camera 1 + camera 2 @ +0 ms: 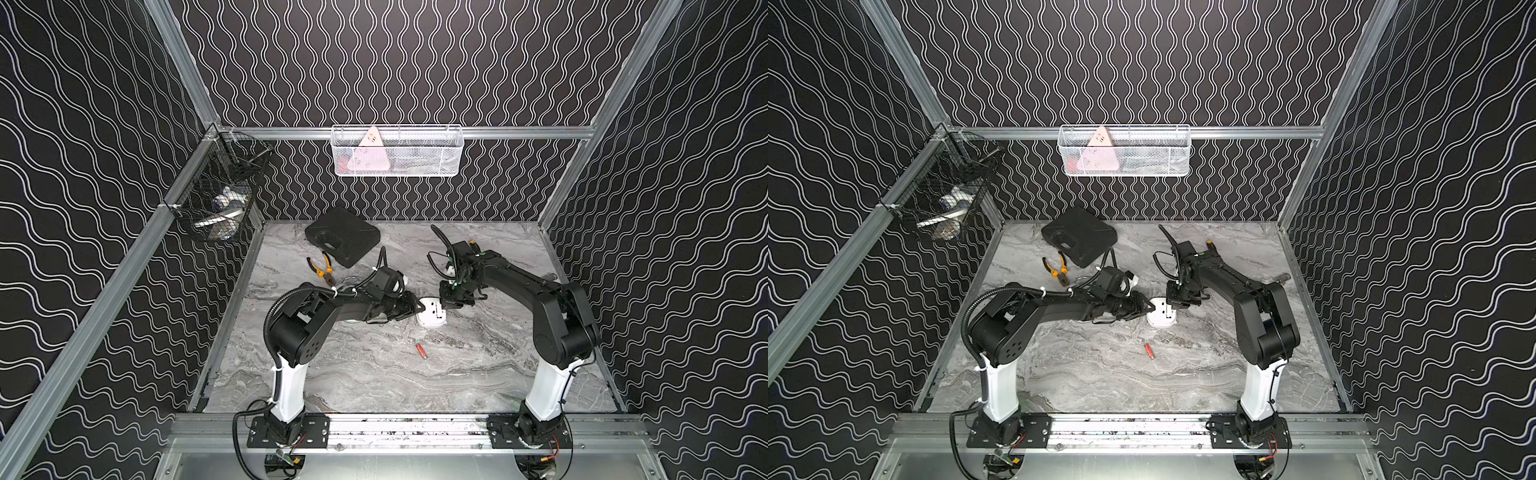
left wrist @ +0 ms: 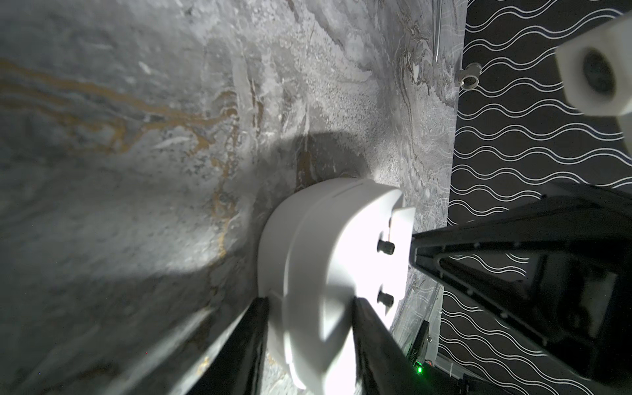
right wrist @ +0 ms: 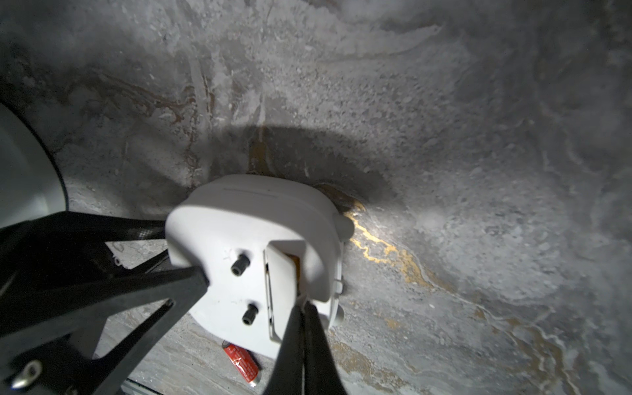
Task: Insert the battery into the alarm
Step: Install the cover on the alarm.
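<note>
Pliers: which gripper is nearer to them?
Left. The left gripper grips the alarm on the pliers side; the right gripper is shut at its far side.

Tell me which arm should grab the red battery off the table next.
Right, probably. The left pincer clamps the alarm, steadying it. The right pincer is shut with tips at the battery cover, and the battery lies loose on the table near it.

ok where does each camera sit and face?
Top views: above the arm bases, looking down at the table; left arm and right arm show.
Left wrist: on the left arm, facing the alarm past the left hand.
Right wrist: on the right arm, facing the alarm past the right hand.
Shared: wrist views show the alarm and both hands.
</note>
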### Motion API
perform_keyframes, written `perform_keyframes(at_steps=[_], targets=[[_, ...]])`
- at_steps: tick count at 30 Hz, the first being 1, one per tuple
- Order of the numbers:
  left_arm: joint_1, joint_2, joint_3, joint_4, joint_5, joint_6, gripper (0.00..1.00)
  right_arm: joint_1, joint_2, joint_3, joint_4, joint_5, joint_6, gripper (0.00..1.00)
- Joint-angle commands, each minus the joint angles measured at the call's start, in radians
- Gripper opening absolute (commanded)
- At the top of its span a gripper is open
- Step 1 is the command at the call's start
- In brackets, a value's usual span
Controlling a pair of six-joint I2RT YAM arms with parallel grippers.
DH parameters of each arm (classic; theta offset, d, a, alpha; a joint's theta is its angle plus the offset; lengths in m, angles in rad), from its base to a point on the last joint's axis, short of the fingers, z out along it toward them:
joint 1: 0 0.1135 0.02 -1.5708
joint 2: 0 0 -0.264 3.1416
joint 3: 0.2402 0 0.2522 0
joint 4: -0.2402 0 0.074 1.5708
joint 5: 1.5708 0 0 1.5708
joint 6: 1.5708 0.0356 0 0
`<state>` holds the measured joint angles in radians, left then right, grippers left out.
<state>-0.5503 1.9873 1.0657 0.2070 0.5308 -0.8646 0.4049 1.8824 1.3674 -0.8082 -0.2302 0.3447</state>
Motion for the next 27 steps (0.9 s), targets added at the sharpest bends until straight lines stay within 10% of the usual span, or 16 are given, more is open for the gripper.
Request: perform_keyframes(at_steps=[1,27], targets=[[0.001,0.018,-0.01,-0.126,-0.047,-0.004,0.44,0.004,0.004,-0.005,0.018,-0.012,0.0,0.0],[0.0,0.021,-0.003,-0.138,-0.046,0.015,0.44,0.012,-0.005,0.027,-0.031,-0.031,-0.043,0.0]])
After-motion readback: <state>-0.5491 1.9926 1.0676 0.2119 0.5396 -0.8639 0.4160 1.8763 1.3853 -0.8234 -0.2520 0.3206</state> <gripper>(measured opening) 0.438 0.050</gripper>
